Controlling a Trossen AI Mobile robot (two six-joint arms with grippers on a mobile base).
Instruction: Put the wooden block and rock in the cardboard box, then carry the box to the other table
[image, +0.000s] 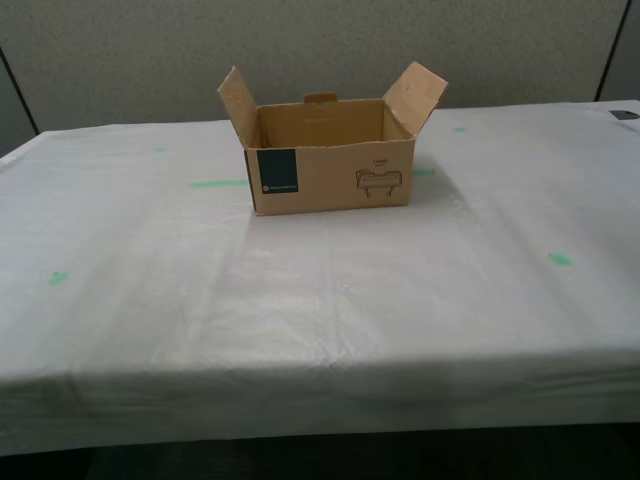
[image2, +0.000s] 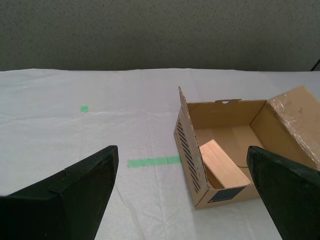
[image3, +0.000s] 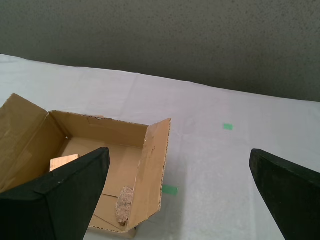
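Note:
The cardboard box (image: 330, 172) stands with its flaps raised on the white-cloth table (image: 300, 310), toward the back middle of the exterior view. No arm shows in that view. The wooden block (image2: 224, 170) lies tilted inside the box (image2: 186, 145); one of its corners (image3: 63, 162) also shows in the first wrist view. The rock (image3: 123, 201) rests on the box floor against a side wall (image3: 152, 165). My second gripper (image2: 181, 150) hangs open above and beside the box. My first gripper (image3: 178, 152) hangs open on the box's other side. Neither holds anything.
Green tape marks (image: 218, 183) dot the wrinkled cloth around the box. A grey partition wall (image: 320, 40) runs behind the table. A small dark object (image: 625, 115) lies at the exterior view's far right. The table's front edge (image: 320, 425) is near the camera.

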